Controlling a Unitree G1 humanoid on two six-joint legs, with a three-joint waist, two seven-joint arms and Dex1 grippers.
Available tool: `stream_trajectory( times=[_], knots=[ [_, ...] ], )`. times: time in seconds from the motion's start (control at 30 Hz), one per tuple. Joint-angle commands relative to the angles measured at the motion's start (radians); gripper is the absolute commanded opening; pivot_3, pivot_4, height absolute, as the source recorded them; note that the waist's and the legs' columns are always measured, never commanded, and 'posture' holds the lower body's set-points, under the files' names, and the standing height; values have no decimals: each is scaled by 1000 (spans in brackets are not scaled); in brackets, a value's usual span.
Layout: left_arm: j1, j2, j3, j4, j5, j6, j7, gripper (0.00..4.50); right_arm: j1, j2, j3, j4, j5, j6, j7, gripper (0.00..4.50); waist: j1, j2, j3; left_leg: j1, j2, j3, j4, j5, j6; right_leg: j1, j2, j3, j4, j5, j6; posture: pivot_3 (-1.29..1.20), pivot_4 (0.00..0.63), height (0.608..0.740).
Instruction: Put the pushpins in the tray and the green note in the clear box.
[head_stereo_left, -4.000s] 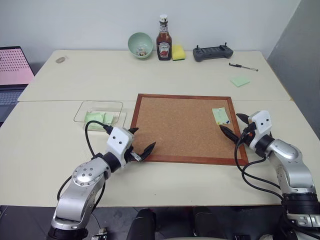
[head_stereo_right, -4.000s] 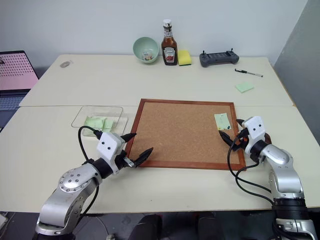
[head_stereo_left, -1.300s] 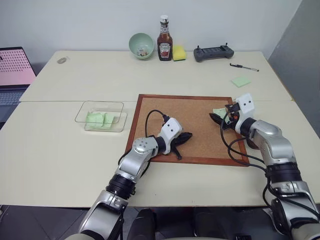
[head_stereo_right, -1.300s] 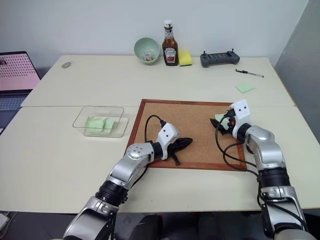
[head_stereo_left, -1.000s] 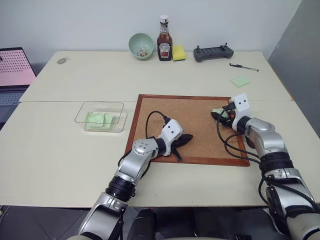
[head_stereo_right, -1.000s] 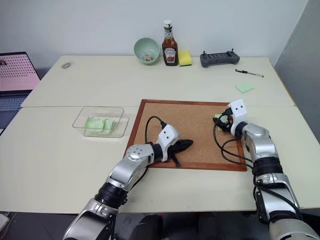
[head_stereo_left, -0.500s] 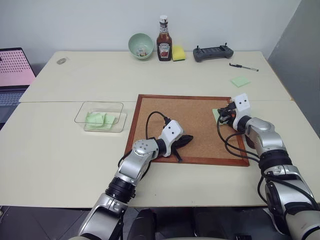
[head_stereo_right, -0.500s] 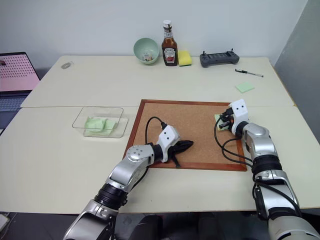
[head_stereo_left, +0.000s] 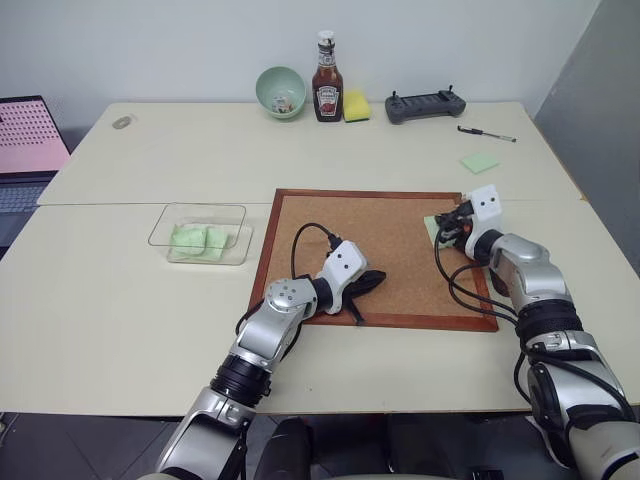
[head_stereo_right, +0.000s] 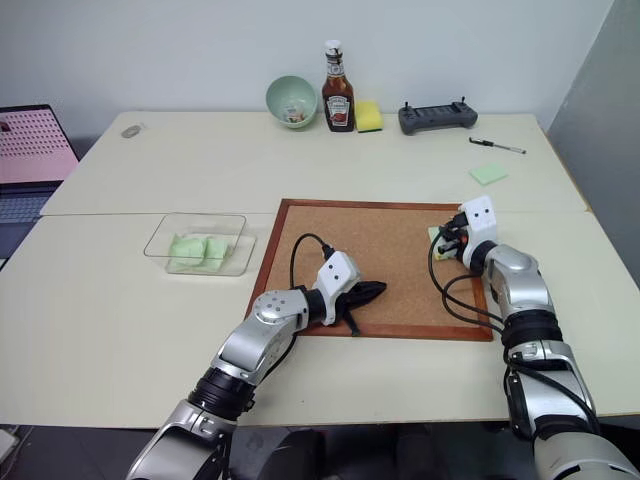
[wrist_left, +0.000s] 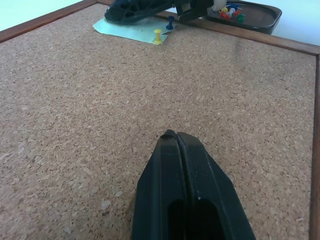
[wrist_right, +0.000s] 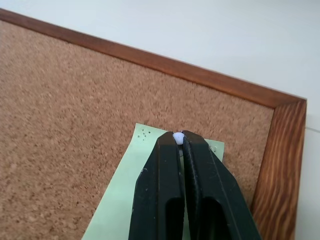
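The right gripper (wrist_right: 179, 139) is closed on a white pin (wrist_right: 177, 137) at the green note (wrist_right: 125, 200), which is pinned near the cork board's (head_stereo_left: 380, 240) far right corner. The left gripper (wrist_left: 176, 135) is shut, empty, over the board's near edge. The tray (wrist_left: 260, 15) lies beside the board's right edge; the clear box (head_stereo_left: 200, 232) sits off its left edge

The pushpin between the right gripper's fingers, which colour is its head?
White. The pushpin head peeks out at the tips of the right gripper, best seen in the right wrist view.
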Motion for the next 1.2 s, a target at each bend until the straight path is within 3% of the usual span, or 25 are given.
stream_trajectory(
  times=[0.03, 0.4, 0.67, 0.83, 1.2],
  knots=[
    [30, -8, -34, 4, 8, 13, -12, 0, -9, 1, -33, -82, 27, -1, -7, 15, 0, 0, 0, 0, 0, 0, 0, 0, 0, 0, 0, 0, 0, 0, 0, 0, 150, 740],
    [43, -8, -41, -10, 11, 21, -17, 0, 67, -38, -109, -309, 84, 127, -41, 15, 1, 1, -1, 0, 0, 0, 0, 0, 0, 0, 0, 0, 0, 0, 0, 0, 150, 740],
    [46, 1, -38, -6, 11, 13, -20, 0, 356, -265, -138, -672, 70, 231, 57, 15, 11, 2, -1, -1, -1, -1, -1, 0, 0, 0, 0, 0, -1, 0, 0, 0, 150, 740],
    [38, 5, -42, 6, 14, 0, -28, 0, 527, -392, -146, -761, 24, 245, 90, 15, 9, 3, -2, 0, -1, 0, 0, 0, 0, 2, 0, 0, -2, 0, 0, 0, 150, 740],
    [38, 9, -49, 14, 23, -23, -39, 0, 660, -485, -140, -808, 0, 280, 131, 15, 9, 4, -2, 8, 0, 1, -1, 0, 0, 9, 0, 1, -3, -1, 1, 0, 150, 740]
  ],
)
